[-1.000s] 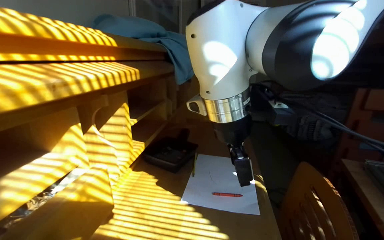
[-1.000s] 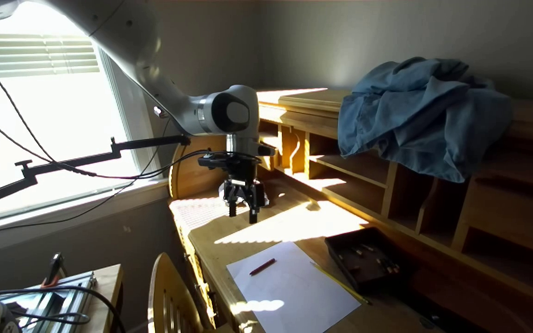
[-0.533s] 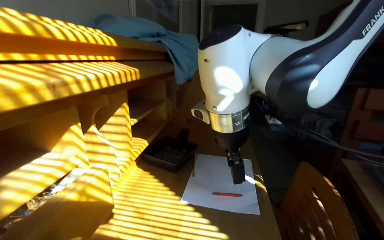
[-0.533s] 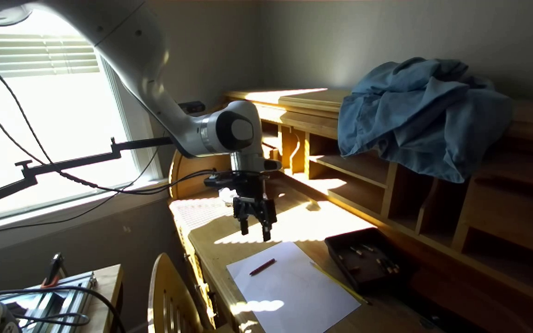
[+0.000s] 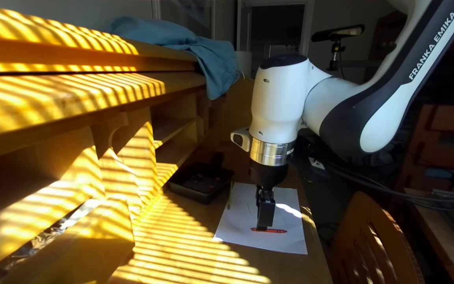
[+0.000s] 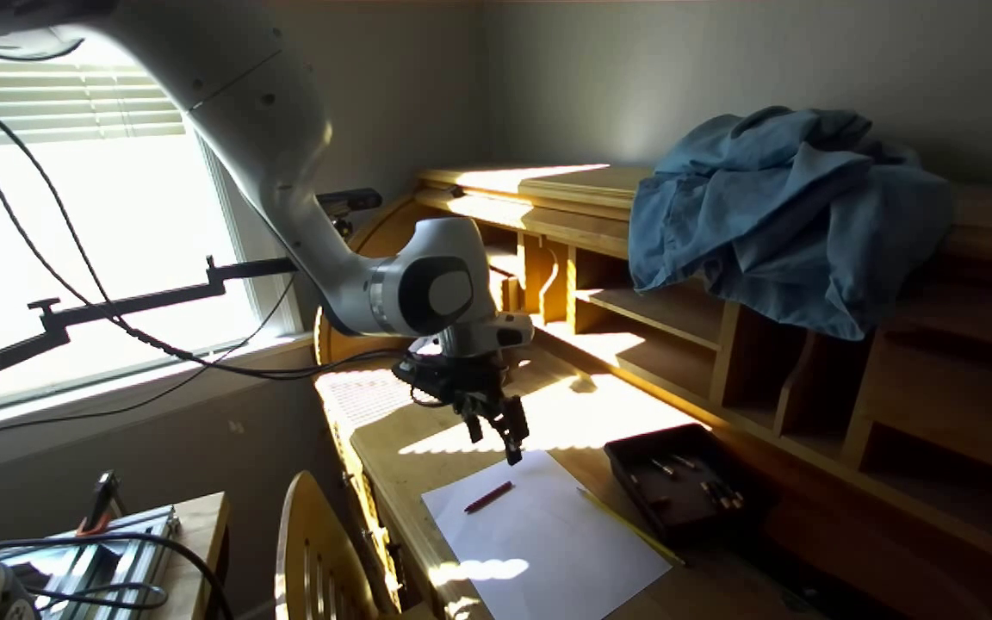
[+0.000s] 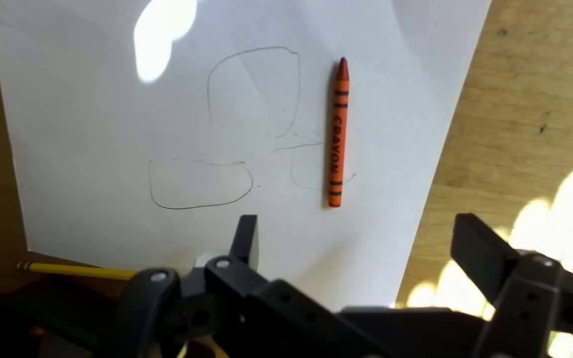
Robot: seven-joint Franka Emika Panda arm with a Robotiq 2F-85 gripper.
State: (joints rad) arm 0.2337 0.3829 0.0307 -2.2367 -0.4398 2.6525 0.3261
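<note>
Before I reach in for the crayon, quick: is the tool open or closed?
Tool: open, holding nothing; the crayon lies on the paper.

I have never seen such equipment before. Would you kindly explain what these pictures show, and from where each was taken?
The white machine is a robot arm. At its end is the gripper, its hand; it stands open and holds nothing. Two views are taken from outside the robot, from different places; the close view is taken from its wrist, looking down.

On the wooden desk lies a sheet of paper. A crayon lies on this sheet, and a pencil lies at its edge. Nearby is a dark tray. A blue cloth drapes over the desk's upper part.
</note>
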